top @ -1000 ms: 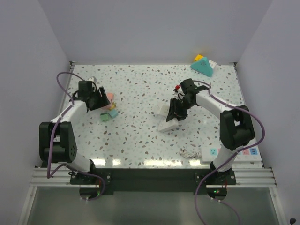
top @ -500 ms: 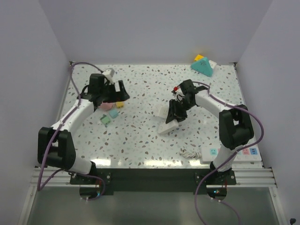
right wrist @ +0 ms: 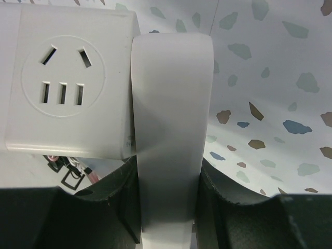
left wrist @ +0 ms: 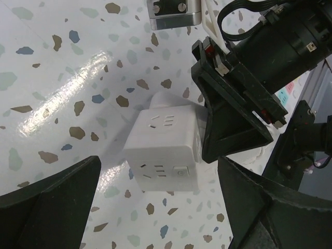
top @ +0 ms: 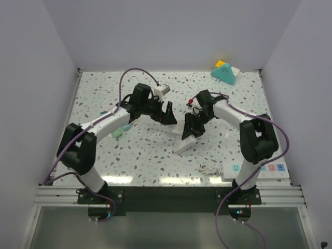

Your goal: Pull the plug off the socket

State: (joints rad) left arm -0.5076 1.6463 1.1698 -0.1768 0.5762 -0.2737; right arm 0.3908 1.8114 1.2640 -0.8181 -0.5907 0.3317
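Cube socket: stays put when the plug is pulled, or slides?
Likely slides: cube socket looks like smooth plastic on a glossy table, unbraced, left gripper open and clear of it. Rigid shell, so probably follows the plug held by the right gripper.

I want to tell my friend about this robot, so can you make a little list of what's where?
socket: white cube, on the speckled table
plug: white, flat against the socket's side, not out yet
right jaws: shut on the plug
left jaws: wide open, near the socket, not touching
far corner: teal wedge
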